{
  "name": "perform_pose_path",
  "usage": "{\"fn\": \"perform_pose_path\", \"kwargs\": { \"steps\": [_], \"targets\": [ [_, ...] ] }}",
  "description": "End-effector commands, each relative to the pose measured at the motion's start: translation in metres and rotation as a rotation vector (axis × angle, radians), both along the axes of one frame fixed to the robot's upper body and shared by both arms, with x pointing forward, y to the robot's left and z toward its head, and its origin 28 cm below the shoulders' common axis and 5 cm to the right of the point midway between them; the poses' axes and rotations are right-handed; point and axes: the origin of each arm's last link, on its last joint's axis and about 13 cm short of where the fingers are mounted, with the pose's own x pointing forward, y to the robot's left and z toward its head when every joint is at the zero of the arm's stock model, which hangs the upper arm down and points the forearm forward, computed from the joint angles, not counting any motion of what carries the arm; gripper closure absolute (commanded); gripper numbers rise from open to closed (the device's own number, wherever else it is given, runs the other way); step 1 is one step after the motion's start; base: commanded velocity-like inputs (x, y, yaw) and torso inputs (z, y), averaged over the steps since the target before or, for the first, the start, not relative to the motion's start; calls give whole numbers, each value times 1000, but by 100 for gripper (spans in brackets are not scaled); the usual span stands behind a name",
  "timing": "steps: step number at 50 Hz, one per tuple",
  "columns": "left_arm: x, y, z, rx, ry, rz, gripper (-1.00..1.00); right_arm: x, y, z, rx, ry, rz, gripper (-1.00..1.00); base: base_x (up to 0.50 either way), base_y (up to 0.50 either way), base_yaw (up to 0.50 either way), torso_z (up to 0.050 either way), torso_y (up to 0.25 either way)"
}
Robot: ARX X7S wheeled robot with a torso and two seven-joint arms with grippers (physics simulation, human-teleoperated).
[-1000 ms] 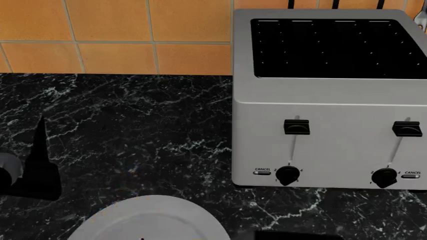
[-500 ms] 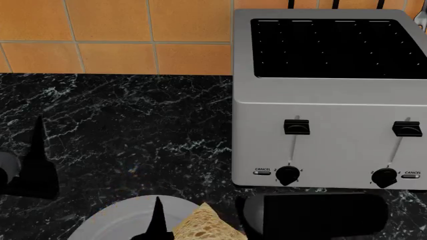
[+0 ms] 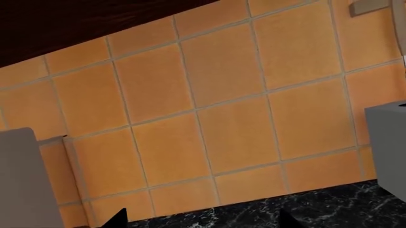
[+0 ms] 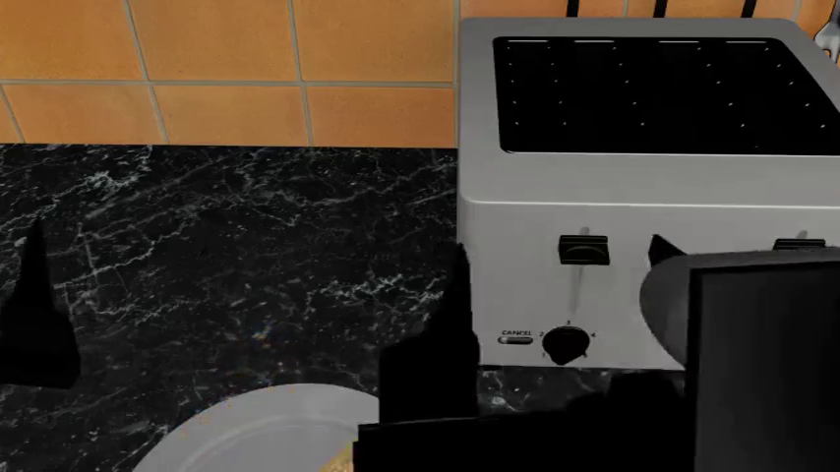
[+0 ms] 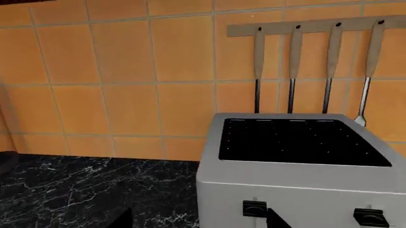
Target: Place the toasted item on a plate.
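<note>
The white plate (image 4: 256, 433) lies at the front of the black counter, partly cut off by the frame edge. The toasted item is mostly hidden behind my right arm, which covers the plate's right part. My right gripper (image 4: 557, 248) is raised in front of the toaster (image 4: 630, 197), with its dark fingers (image 4: 453, 324) wide apart and nothing between them. It is also open and empty in the right wrist view (image 5: 197, 219). My left gripper (image 3: 201, 221) is open and empty, facing the tiled wall. One of its fingers (image 4: 33, 315) shows at the left edge.
The boxy silver toaster (image 5: 298, 161) stands at the back right against the orange tiled wall (image 4: 223, 69). A rail with several hanging utensils (image 5: 311, 52) is above it. Black marble counter (image 4: 236, 256) lies to the left of the toaster.
My right gripper has risen from the plate to in front of the toaster, and its arm now hides most of the toast that showed on the plate. My left finger has shifted left.
</note>
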Motion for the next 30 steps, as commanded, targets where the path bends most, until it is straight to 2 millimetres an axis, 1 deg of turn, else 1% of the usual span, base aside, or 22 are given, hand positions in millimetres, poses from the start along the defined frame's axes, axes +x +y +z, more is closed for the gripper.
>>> {"fn": "perform_pose_path", "kwargs": {
  "steps": [1, 4, 5, 7, 9, 12, 16, 19, 26, 27, 30],
  "targets": [
    [-9, 7, 9, 14, -14, 27, -100, -9, -19, 19, -34, -89, -108, -100, 0, 0, 0, 0, 0],
    [-12, 10, 14, 17, -23, 37, -100, -14, -21, 28, -74, -117, -117, -100, 0, 0, 0, 0, 0],
    [-13, 11, 15, 18, -28, 44, -100, -15, -22, 32, -55, -122, -123, -100, 0, 0, 0, 0, 0],
    [-14, 12, 17, 19, -30, 47, -100, -17, -23, 35, -82, -122, -124, -100, 0, 0, 0, 0, 0],
    [-16, 13, 20, 26, -37, 51, -100, -18, -25, 42, -70, -139, -140, -100, 0, 0, 0, 0, 0],
    [-19, 17, 25, 32, -48, 66, -100, -20, -27, 47, -68, -146, -148, -100, 0, 0, 0, 0, 0],
    [-22, 19, 31, 34, -58, 76, -100, -21, -30, 46, -69, -149, -157, -100, 0, 0, 0, 0, 0],
    [-26, 23, 37, 39, -71, 94, -100, -25, -35, 50, -72, -164, -183, -100, 0, 0, 0, 0, 0],
    [-33, 30, 49, 59, -92, 126, -100, -28, -40, 55, -83, -186, -203, -100, 0, 0, 0, 0, 0],
    [-33, 31, 51, 38, -107, 142, -100, -29, -41, 55, -68, -188, -208, -100, 0, 0, 0, 0, 0],
    [-37, 34, 52, 55, -102, 145, -100, -33, -45, 56, -77, -196, -228, -100, 0, 0, 0, 0, 0]
  ]
}}
